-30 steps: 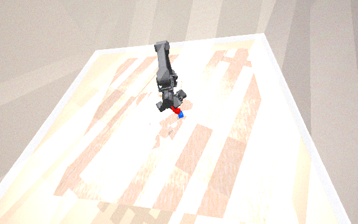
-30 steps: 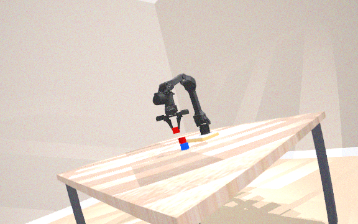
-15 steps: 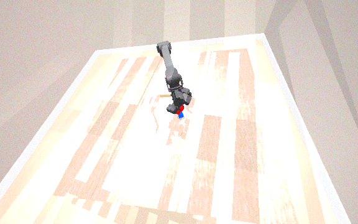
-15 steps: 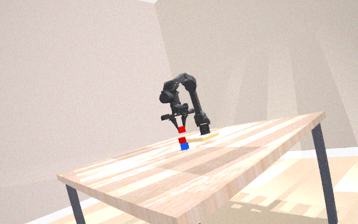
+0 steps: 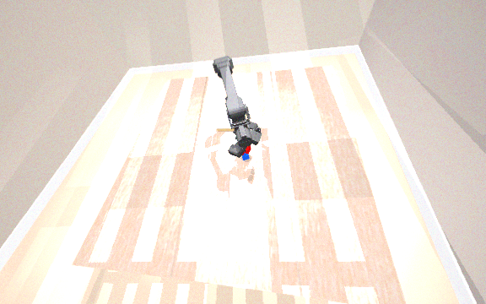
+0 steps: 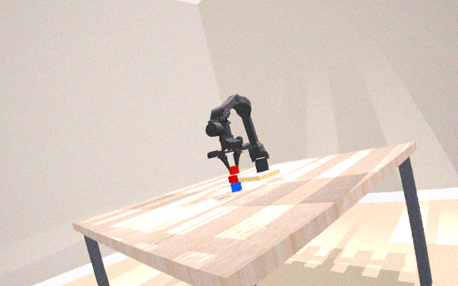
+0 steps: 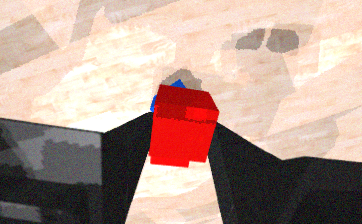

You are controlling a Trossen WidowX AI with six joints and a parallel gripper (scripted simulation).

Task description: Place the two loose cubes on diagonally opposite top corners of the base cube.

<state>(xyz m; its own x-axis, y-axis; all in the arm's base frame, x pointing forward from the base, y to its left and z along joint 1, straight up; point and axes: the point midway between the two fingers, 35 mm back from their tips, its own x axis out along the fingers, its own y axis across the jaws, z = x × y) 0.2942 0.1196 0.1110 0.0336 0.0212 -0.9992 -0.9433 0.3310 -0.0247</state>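
The blue base cube (image 5: 245, 157) (image 6: 236, 187) stands on the table; in the wrist view only small parts of the blue cube (image 7: 179, 84) show. One red cube (image 6: 233, 179) sits on top of it, offset to one side. My gripper (image 6: 233, 167) (image 7: 181, 123) is shut on the other red cube (image 6: 234, 171) (image 7: 183, 135), which is above the placed one. In the exterior view they look close together; any gap between them cannot be judged. The held cube hides most of the stack in the wrist view. In the top view red shows beside the fingers, but which cube it is cannot be told.
The arm's base stands on a white board with a tan edge (image 5: 224, 130) (image 6: 258, 176), behind the cubes. The wooden table (image 5: 310, 169) (image 6: 221, 254) carries strong light and shadow stripes.
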